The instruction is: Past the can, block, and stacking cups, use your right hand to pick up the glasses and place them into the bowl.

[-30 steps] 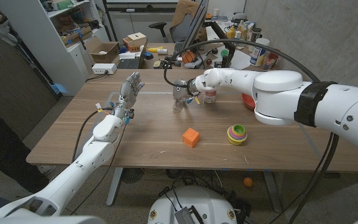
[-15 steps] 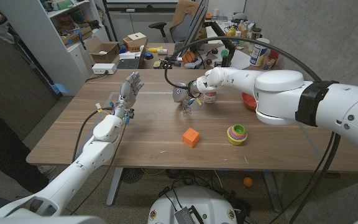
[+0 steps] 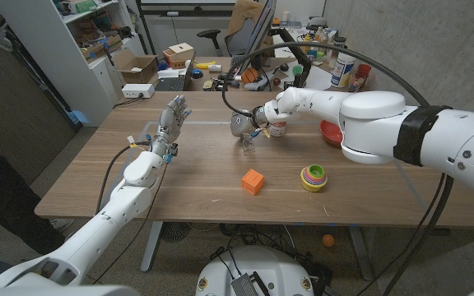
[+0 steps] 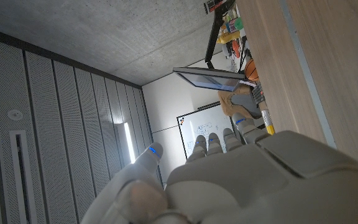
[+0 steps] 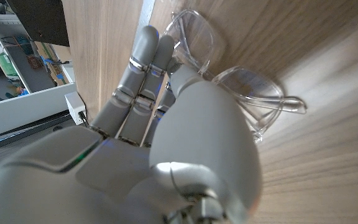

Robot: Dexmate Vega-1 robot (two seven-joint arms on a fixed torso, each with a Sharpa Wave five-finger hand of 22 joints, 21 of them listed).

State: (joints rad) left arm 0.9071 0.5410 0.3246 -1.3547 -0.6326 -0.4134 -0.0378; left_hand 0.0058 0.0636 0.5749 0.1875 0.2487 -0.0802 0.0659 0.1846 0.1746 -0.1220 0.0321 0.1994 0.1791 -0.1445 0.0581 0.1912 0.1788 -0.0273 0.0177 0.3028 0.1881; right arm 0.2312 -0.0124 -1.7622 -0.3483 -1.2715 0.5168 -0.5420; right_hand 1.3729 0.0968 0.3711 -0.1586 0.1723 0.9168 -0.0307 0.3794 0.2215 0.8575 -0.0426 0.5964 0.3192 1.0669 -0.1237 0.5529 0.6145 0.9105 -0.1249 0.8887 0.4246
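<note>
Right robot hand (image 3: 248,136): over the far middle of the desk (image 3: 188,177), fingers and thumb closed on the clear glasses (image 5: 241,93); the right wrist view shows them pinched at one lens, the frame hanging beside the thumb.
Glasses: in the right robot hand's grip, just above the desk by the look of the head view, beside the can (image 3: 278,127).
Left robot hand (image 3: 171,115): upright over the desk's left part, fingers spread wide, holding nothing.
Bowl (image 3: 330,131): red, at the far right of the desk, partly behind the right arm.
Between hand and bowl: the can; nearer the front, the orange block (image 3: 253,181) and stacking cups (image 3: 313,176).
Risk, slip: a pinch on one smooth lens looks thin; a quick swing could twist the frame out.
Risk, collision: a low carry toward the bowl could knock the can over.
Risk, release: the arm hides part of the bowl, so a drop could miss the rim.
</note>
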